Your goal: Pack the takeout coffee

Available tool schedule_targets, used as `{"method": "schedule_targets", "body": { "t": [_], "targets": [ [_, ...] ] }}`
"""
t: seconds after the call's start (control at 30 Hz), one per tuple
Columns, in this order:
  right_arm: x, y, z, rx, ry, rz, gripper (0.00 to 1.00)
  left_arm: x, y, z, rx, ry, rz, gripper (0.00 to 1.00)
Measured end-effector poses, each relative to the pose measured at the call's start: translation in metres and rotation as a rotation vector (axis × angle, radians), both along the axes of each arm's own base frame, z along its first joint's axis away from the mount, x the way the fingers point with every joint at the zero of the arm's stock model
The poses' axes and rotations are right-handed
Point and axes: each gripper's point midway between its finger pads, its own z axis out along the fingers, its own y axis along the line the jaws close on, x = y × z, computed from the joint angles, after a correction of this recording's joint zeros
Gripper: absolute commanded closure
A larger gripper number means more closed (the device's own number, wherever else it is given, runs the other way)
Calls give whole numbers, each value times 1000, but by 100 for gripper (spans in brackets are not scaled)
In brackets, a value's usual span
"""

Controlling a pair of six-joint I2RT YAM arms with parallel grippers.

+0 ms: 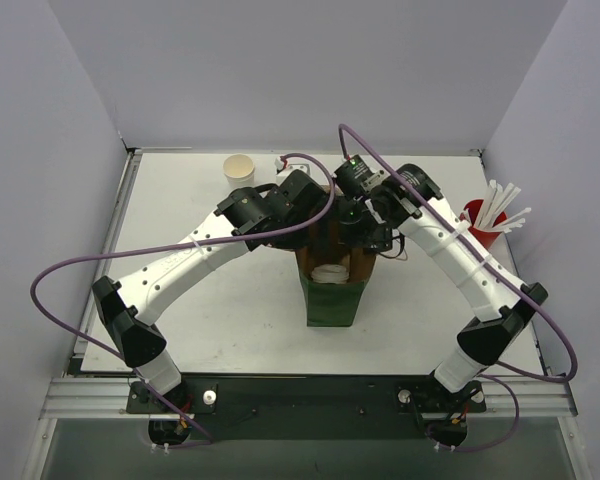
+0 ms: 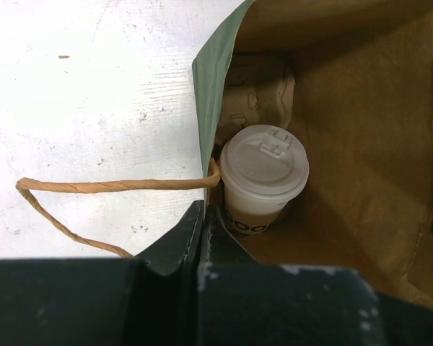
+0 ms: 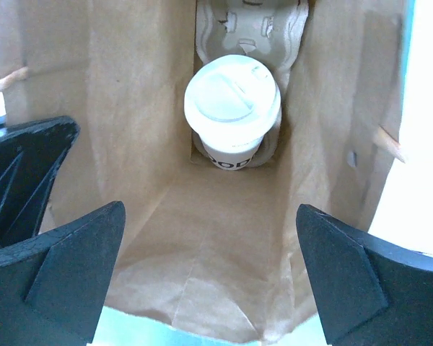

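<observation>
An open green paper bag point(image 1: 335, 305) stands below the left claw point(image 2: 204, 220) and right claw point(image 3: 211, 245), with a cardboard carrier point(image 3: 251, 29) at its bottom. A red straw cup point(image 1: 477, 226) stands to their right.

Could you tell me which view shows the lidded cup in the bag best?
Right wrist: the lidded cup sits centred, unobstructed. Left wrist shows it off-centre past the edge of the bag; top external shows only a small white patch.

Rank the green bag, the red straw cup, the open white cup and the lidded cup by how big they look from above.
1. green paper bag
2. red cup of straws
3. open white cup and lidded cup: these look alike. The lidded one sits down inside the bag, nearer to the camera, so I won't rank them.
</observation>
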Motion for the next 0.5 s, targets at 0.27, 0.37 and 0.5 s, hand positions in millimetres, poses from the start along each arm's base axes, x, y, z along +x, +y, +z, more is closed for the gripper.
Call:
{"method": "schedule_targets", "body": {
  "t": [0.27, 0.37, 0.5],
  "targets": [
    [-4, -13, 32, 61, -66, -24, 0, 0, 2, -1, 8, 3, -1, 100],
    [-3, -20, 41, 79, -86, -46, 0, -1, 3, -1, 13, 5, -4, 100],
    [-2, -35, 53, 101, -110, -88, 0, 1, 5, -2, 21, 5, -5, 100]
  ]
}}
